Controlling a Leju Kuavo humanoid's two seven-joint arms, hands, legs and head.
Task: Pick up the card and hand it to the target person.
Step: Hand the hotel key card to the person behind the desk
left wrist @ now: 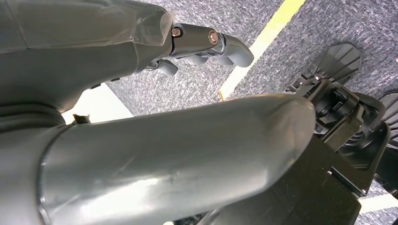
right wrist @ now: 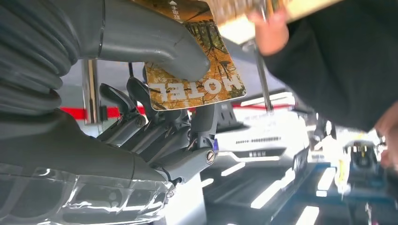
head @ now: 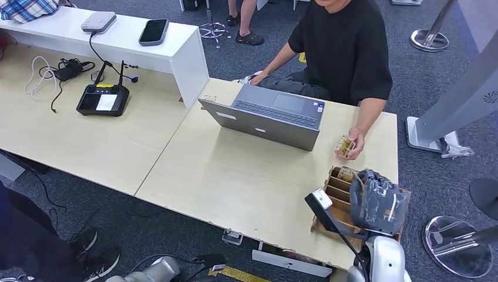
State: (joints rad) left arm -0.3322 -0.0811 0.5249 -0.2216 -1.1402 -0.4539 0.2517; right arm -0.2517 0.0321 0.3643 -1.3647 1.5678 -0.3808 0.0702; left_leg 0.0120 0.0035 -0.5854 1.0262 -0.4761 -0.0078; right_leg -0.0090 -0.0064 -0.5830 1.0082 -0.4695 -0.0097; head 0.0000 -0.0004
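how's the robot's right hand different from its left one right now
The right hand pinches a HOTEL card under its thumb, raised over the cardboard organizer on the desk; the left hand holds nothing and hangs over grey carpet. The right faces the seated person; the left does not. Both have grey covers and dark fingers.

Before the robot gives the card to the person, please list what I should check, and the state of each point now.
1. Card held: ok. The right hand pinches the card between thumb and fingers.
2. Grip depth: cannot tell. The thumb covers part of the card, and its far side is hidden.
3. Person ready: not ok. The person's hand on the table already holds a similar item.
4. Path: ok. The laptop stands aside from the line between the right hand and the person's hand.
5. Left hand: ok. It holds nothing and hangs over the floor.
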